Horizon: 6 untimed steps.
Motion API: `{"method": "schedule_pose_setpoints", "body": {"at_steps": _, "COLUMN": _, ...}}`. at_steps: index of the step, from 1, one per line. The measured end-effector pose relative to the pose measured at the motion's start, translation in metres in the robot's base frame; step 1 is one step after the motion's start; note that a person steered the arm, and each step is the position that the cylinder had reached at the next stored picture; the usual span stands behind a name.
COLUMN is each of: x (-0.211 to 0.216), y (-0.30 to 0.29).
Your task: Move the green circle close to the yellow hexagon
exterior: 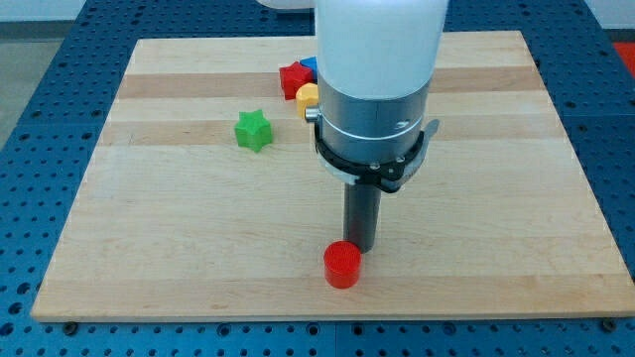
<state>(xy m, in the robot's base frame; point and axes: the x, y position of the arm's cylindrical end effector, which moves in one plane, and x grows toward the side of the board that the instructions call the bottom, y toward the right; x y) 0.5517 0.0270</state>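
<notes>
Camera view shows a pale wooden tabletop [149, 248] set on a blue perforated bench [30, 59]. My arm [377, 59] comes down from the view's top, a white and silver body ending in a dark rod. My tip [360, 248] is low on the board, just behind a red cylinder [342, 266] and close to it; whether they touch cannot be told. There are no jaws on this arm, only the rod, so nothing is gripped.

A green star [254, 130] sits alone toward the view's upper left, well apart from my tip. At the view's top, partly hidden behind the arm, three blocks huddle: a red block [292, 78] of irregular shape, a yellow block [308, 98] just below it, and a sliver of a blue block [309, 65] above. The yellow block's shape is too covered to make out. No green circle is visible; the only green block seen is the star.
</notes>
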Motion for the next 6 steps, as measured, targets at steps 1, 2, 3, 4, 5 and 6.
{"method": "schedule_pose_setpoints", "body": {"at_steps": 1, "x": -0.024, "y": 0.001}}
{"method": "schedule_pose_setpoints", "body": {"at_steps": 2, "x": -0.046, "y": 0.007}}
{"method": "schedule_pose_setpoints", "body": {"at_steps": 3, "x": -0.067, "y": 0.019}}
{"method": "schedule_pose_setpoints", "body": {"at_steps": 4, "x": -0.107, "y": 0.021}}
{"method": "schedule_pose_setpoints", "body": {"at_steps": 5, "x": -0.138, "y": 0.021}}
{"method": "schedule_pose_setpoints", "body": {"at_steps": 6, "x": -0.148, "y": 0.029}}
